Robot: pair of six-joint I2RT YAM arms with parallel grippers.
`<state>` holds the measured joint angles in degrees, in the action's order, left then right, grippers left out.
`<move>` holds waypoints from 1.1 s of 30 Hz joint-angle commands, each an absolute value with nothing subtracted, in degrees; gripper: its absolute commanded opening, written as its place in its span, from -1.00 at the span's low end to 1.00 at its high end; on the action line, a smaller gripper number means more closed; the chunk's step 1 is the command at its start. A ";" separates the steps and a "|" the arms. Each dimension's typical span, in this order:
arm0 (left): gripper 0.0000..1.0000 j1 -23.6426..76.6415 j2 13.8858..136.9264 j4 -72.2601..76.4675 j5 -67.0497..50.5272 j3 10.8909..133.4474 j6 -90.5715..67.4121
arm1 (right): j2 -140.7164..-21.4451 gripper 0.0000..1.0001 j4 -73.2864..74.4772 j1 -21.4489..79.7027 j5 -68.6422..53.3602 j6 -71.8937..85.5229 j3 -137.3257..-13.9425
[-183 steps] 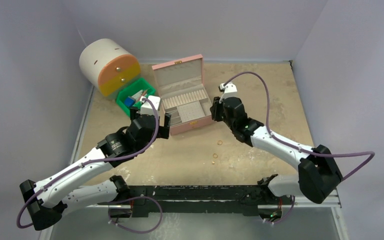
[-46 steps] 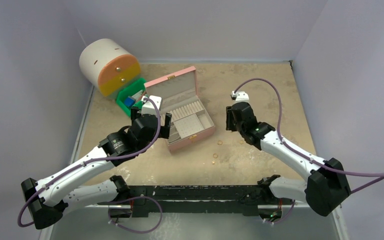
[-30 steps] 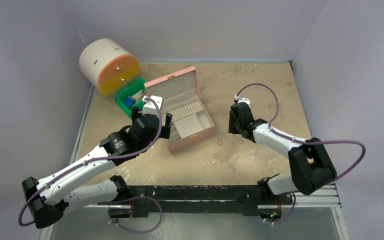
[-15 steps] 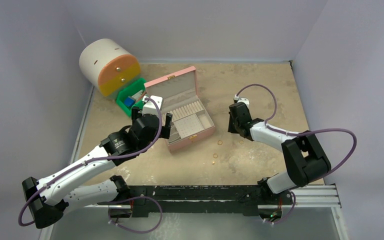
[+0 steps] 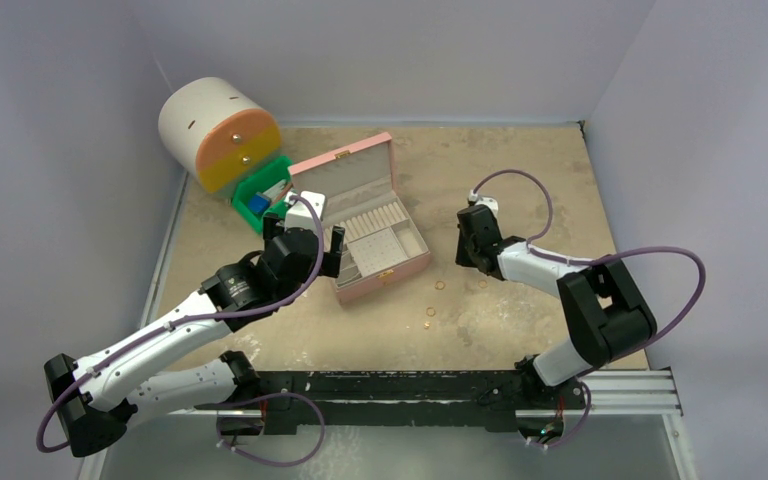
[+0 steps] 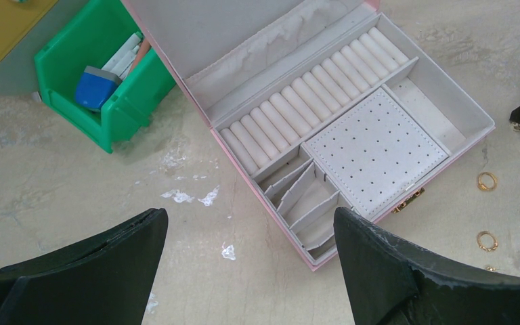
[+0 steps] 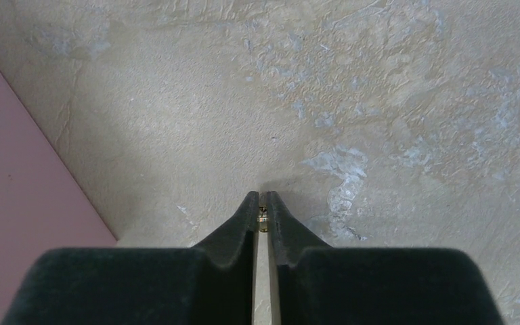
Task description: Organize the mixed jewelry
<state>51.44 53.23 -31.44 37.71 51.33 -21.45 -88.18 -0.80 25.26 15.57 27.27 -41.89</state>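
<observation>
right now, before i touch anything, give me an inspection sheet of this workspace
surface: mottled beige table, scuffed
job's things: gold rings loose beside the open pink box; one tiny gold piece pinched
clutter: green bin, white-and-orange drum
hands: left hand open near the box; right hand shut on the tiny gold piece
cables: purple cable looped off each arm
surroundings: plain walls

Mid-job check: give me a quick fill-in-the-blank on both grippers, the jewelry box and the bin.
The right gripper pinches a tiny ____-coloured piece between its fingertips. The left gripper hangs near the pink box with its jaws wide ____. The green plastic bin holds a ____ block.
Missing words: gold; open; blue.
</observation>
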 commanded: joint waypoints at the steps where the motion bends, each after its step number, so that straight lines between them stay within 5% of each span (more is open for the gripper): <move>1: 0.86 51.65 52.87 -30.78 38.16 53.87 -20.92 | -87.34 -0.87 -2.19 24.96 17.57 27.99 -43.53; 4: 0.86 51.60 52.90 -30.76 38.19 53.88 -20.92 | -86.66 -1.00 -2.19 24.88 17.70 28.03 -43.17; 16: 0.86 51.62 52.28 -30.34 37.22 53.79 -21.94 | -77.99 -1.00 -2.04 24.96 14.51 28.61 -40.76; 24: 0.98 51.62 50.08 -27.72 30.86 53.58 -24.25 | -66.73 -1.00 -3.83 26.35 2.27 33.45 -38.24; 33: 0.98 51.61 47.41 -21.80 21.99 51.03 -30.59 | -58.37 -1.00 -9.35 36.29 -2.76 41.24 -38.87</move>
